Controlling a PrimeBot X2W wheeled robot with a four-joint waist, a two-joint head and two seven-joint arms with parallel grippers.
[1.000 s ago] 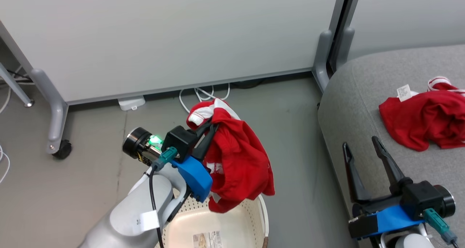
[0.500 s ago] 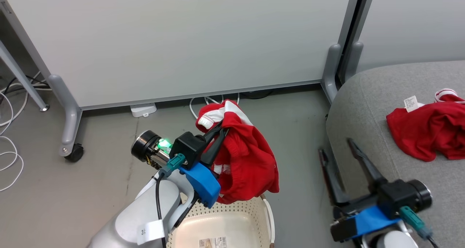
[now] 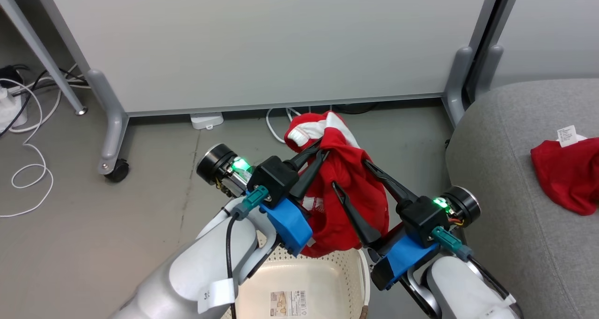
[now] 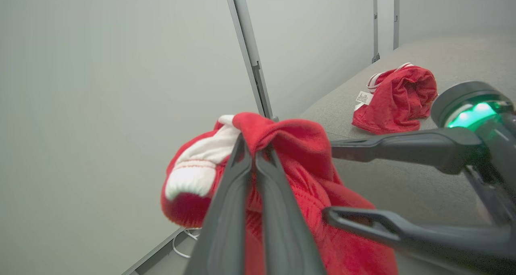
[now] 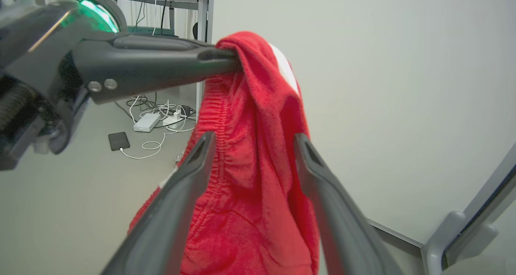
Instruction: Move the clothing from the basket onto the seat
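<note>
- The left gripper (image 3: pixel 322 147) is clamped shut on the top fold of a red garment (image 3: pixel 344 167), with the white trim bunched just beyond its fingertips.
- In the left wrist view, the two fingers of that gripper (image 4: pixel 254 150) press together with the red fabric pinched between them.
- The garment hangs free in the air, and its lower folds drape down to the far rim of the laundry basket (image 3: pixel 323 267); whether cloth and rim touch cannot be told.
- The right gripper (image 3: pixel 350 174) is spread wide, one finger on either side of the hanging cloth, below the left gripper's pinch.
- In the right wrist view, the red fabric falls between the parted fingers (image 5: pixel 189 186); no squeeze on it shows.
- A printed sticker (image 3: pixel 288 302) lies on the basket's floor.
- A second red garment (image 3: pixel 568 174) lies crumpled on the seat of the grey sofa (image 3: pixel 505 178), well back from its rounded corner, with a white label tag (image 3: pixel 566 135) at its far edge.
- White cables (image 3: pixel 28 146) trail on the grey floor (image 3: pixel 154 178) before a pale partition panel (image 3: pixel 262 43).
</note>
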